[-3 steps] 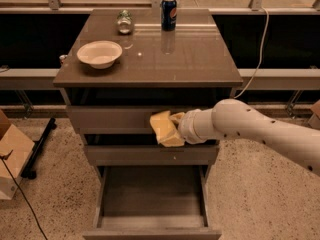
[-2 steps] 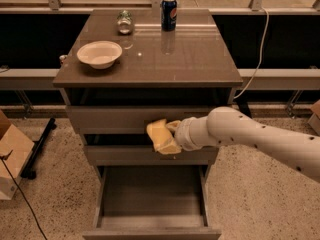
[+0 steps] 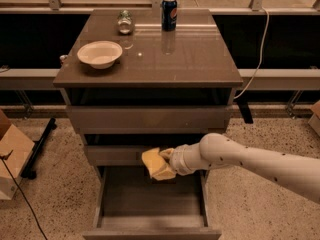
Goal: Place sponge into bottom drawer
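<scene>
The sponge (image 3: 154, 163) is gripped by the closed end effector (image 3: 166, 164). It is held just above the rear of the open bottom drawer (image 3: 150, 204), seemingly so that it can be lowered straight in and released.

I count 1 cabinet (image 3: 175, 64) with 3 drawers: 1 top drawer (image 3: 150, 119), 1 middle drawer (image 3: 115, 155) and 1 bottom drawer (image 3: 150, 201), and only that 1 is pulled well out. On the cabinet I count 1 bowl (image 3: 99, 53), 1 can (image 3: 169, 14) and 1 jar (image 3: 124, 22). I have 1 arm (image 3: 260, 164) and 1 gripper (image 3: 167, 160), in front of the middle drawer and above the bottom drawer, clamped on 1 sponge (image 3: 154, 164). At the left I count 1 box (image 3: 12, 149), at the right 1 white cable (image 3: 257, 59).
</scene>
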Controlling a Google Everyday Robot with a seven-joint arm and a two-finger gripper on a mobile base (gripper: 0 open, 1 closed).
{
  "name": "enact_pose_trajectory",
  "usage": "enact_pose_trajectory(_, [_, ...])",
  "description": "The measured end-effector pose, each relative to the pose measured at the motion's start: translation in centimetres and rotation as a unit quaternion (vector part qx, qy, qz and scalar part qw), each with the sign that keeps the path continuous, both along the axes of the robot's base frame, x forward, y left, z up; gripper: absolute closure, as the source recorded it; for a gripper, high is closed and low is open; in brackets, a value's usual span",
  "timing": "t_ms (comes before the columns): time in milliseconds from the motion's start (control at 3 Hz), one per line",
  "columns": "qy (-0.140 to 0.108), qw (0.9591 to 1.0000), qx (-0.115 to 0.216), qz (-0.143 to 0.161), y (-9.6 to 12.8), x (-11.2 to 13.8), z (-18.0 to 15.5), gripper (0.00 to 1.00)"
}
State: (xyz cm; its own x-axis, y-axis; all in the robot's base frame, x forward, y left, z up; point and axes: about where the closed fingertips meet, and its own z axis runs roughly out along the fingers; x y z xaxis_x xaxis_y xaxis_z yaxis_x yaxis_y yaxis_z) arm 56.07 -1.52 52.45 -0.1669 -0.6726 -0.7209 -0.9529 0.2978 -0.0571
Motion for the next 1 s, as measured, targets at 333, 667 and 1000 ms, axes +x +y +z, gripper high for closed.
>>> enact_pose_trajectory(333, [0.040, 0.9986, 0.031, -0.016, 0.2, -1.8, -6.7, 1.00])
enact_pose_trajectory(667, [0.040, 0.9986, 0.031, -0.016, 0.2, -1.8, -6.7, 1.00])
enact_pose_trajectory(1000, [0.045, 0.9989, 0.010, -0.006, 1.2, -2.0, -8.0, 1.00])
